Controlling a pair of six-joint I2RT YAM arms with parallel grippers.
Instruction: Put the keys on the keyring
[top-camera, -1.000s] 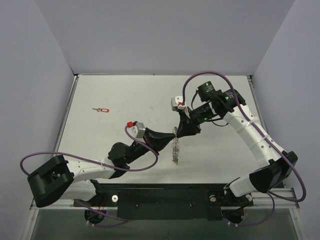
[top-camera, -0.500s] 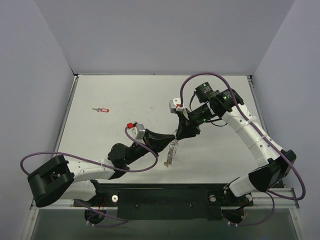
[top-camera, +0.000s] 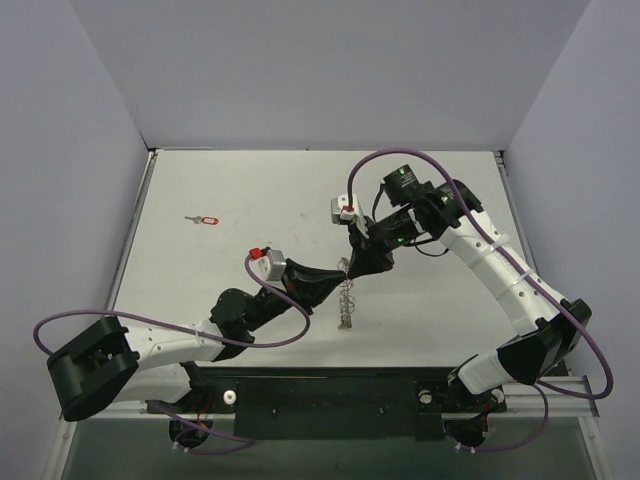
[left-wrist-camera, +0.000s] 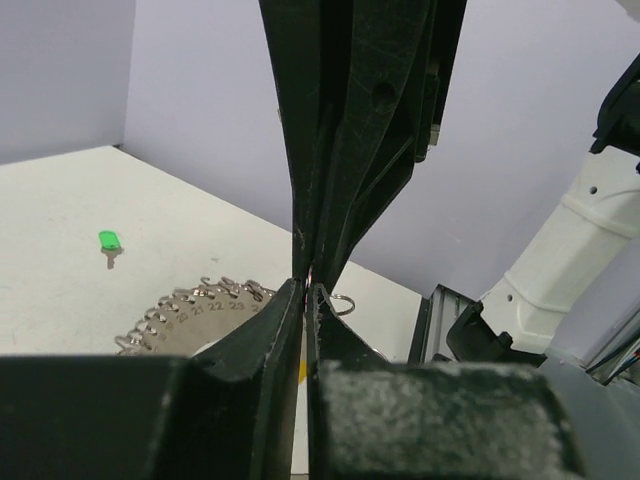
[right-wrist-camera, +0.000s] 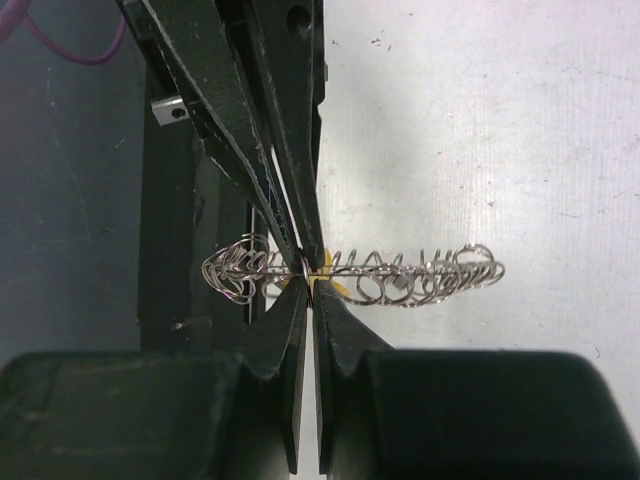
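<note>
The keyring (top-camera: 347, 300) is a flat, numbered silver disc with small wire hooks around its rim. It hangs edge-on above the table between both grippers. My left gripper (top-camera: 341, 273) is shut on its upper rim from the left. My right gripper (top-camera: 352, 266) is shut on the same spot from the right, tip to tip. In the right wrist view my right gripper (right-wrist-camera: 308, 285) pinches the keyring (right-wrist-camera: 420, 275), with a yellow-orange key head (right-wrist-camera: 330, 287) just behind the pinch. In the left wrist view my left gripper (left-wrist-camera: 305, 292) is shut, with the keyring (left-wrist-camera: 190, 310) to its left. A red key (top-camera: 206, 219) lies on the table at the far left. A green key (left-wrist-camera: 108, 243) lies on the table.
The white table (top-camera: 230, 190) is walled by grey panels at the back and sides. A black rail (top-camera: 330, 385) runs along the near edge, between the arm bases. Purple cables (top-camera: 400, 160) loop off both arms.
Both grippers have shifted slightly left while staying shut. The hanging keyring swung its lower end left half a second ago and now hangs nearly straight down again.
</note>
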